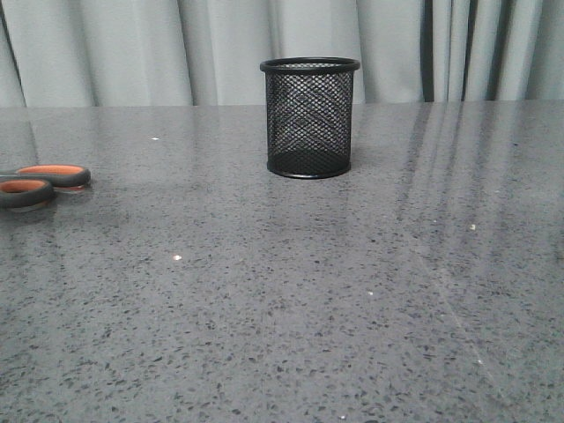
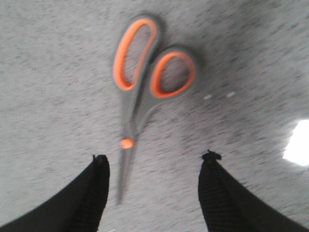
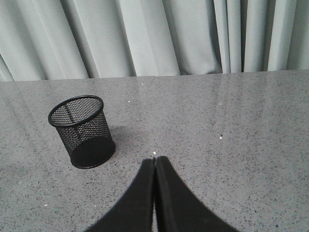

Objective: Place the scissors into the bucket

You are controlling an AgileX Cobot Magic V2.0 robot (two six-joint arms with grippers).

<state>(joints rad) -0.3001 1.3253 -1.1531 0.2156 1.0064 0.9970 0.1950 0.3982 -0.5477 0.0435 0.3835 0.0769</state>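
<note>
The scissors (image 1: 40,183) lie flat at the desk's (image 1: 282,300) far left, untouched; the left hand (image 2: 154,166) hangs released above them. The bucket (image 1: 309,117) stands empty mid-desk. The right hand (image 3: 155,166) is clenched on nothing. Everything remains.

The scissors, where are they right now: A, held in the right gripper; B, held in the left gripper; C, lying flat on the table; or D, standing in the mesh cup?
C: the scissors lie flat on the table, ahead of the open left gripper, which does not touch them; the bucket holds nothing.
</note>
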